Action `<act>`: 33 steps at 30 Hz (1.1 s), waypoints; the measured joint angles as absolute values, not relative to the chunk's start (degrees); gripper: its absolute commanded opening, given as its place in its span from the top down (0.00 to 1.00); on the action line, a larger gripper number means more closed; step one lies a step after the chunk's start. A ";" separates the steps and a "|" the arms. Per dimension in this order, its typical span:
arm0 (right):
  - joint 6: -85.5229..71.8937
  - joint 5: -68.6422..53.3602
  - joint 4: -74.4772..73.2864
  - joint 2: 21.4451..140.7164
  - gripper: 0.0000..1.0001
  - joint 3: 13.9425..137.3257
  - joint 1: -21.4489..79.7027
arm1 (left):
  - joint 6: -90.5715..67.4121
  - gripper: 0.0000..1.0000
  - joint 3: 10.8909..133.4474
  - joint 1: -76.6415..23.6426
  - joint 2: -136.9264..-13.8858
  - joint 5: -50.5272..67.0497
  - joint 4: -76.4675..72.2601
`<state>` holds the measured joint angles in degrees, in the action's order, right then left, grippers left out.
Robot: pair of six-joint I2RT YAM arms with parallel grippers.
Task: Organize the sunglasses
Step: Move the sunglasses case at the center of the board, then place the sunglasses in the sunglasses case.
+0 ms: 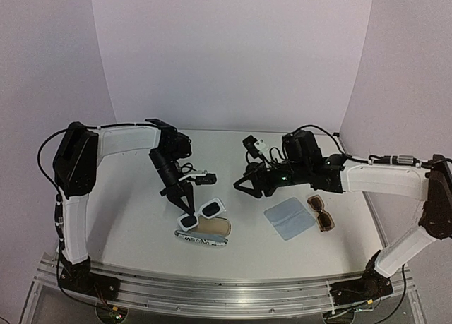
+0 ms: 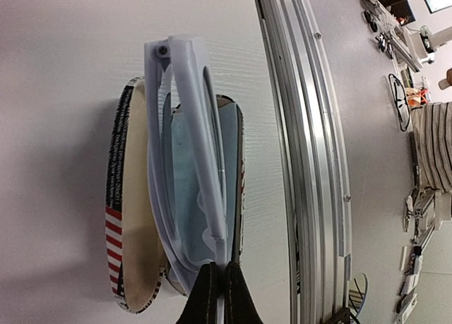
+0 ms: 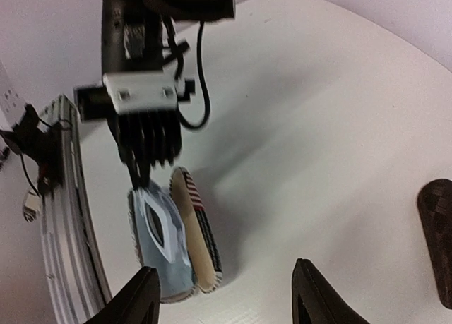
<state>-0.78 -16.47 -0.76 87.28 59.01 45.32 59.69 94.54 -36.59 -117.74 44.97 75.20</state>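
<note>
The white sunglasses [image 1: 203,213] are folded, with dark lenses, and hang just above the open stripe-patterned case [image 1: 212,236] near the table's front. My left gripper [image 1: 186,207] is shut on the rim of the white frame [image 2: 185,147]. In the left wrist view its fingertips [image 2: 217,290] pinch that rim over the case [image 2: 115,225]. The brown sunglasses [image 1: 321,212] lie flat at the right. My right gripper [image 1: 242,186] hovers open and empty over the table's middle. Its view shows the case [image 3: 201,232] and the white frame [image 3: 157,222] beyond its left finger.
A light-blue cloth [image 1: 289,219] lies flat left of the brown pair. Another light-blue cloth [image 2: 185,190] lines one half of the case. A dark textured object [image 3: 438,232] sits at the right edge of the right wrist view. A metal rail [image 1: 212,282] runs along the front edge.
</note>
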 measured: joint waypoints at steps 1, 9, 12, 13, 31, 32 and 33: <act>-3.40 -17.29 2.20 87.19 0.45 58.29 45.32 | 59.93 1.00 94.54 -37.17 -117.97 44.86 75.24; -16.26 -22.61 17.04 91.11 0.50 54.68 46.37 | 60.25 1.00 94.89 -38.39 -118.13 44.85 76.06; -18.97 -24.67 18.38 93.53 0.47 54.68 46.63 | 60.25 1.00 94.89 -38.20 -118.04 44.84 76.05; -19.53 -25.39 18.79 94.15 0.46 54.68 46.65 | 60.25 1.00 94.89 -38.15 -118.02 44.84 76.05; -21.44 -33.02 21.31 104.96 0.53 58.64 48.69 | 60.73 1.00 94.89 -38.15 -117.91 44.97 76.05; -21.60 -33.53 21.56 105.36 0.56 59.07 48.69 | 60.84 1.00 94.89 -38.15 -117.91 44.97 76.05; -21.76 -34.05 21.86 105.79 0.58 59.46 48.69 | 60.98 1.00 94.89 -38.15 -117.90 44.97 76.05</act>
